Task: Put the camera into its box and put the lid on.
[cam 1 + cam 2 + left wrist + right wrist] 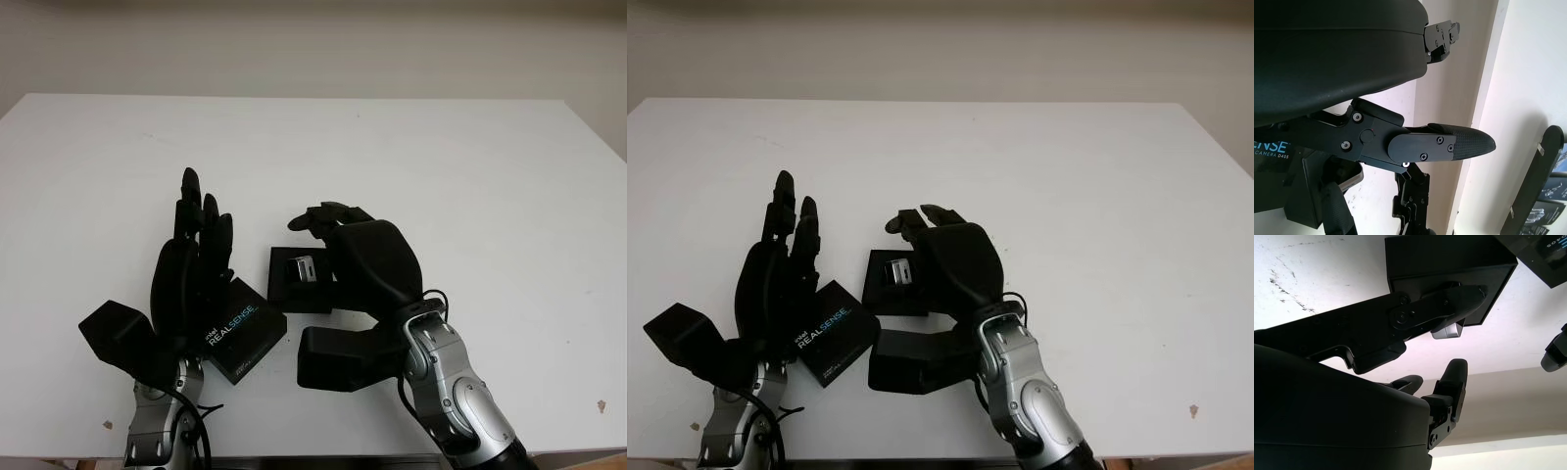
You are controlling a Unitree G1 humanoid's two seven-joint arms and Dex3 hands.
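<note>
**Camera sits in its open box, lid lies beside it, both hands close by**

A white table [411,166] fills the scene, seen from the robot's head. Both arms come up from the near edge and meet near the middle of it.

The right hand [364,257] arches over the near right part of the box, its fingers [318,217] curled forward and down above the box's far edge. They grasp nothing that can be seen; in the right wrist view the thumb reaches across the box's opening while the other fingers hang in the air, apart from it.

The left hand [193,257] stands upright just left of the box, fingers [191,201] extended and pointing away from the robot, holding nothing. Its palm side faces the lid, which lies against the hand's lower edge; whether they touch cannot be told.

The black open box [297,281] lies flat on the table between the two hands, partly covered by the right hand.

The lid [240,331], black with "REALSENSE" printed in white and blue, lies on the table near the box's left corner, turned at an angle to it.

The small silver camera [304,266] lies inside the box, under the right hand's fingers.
</note>
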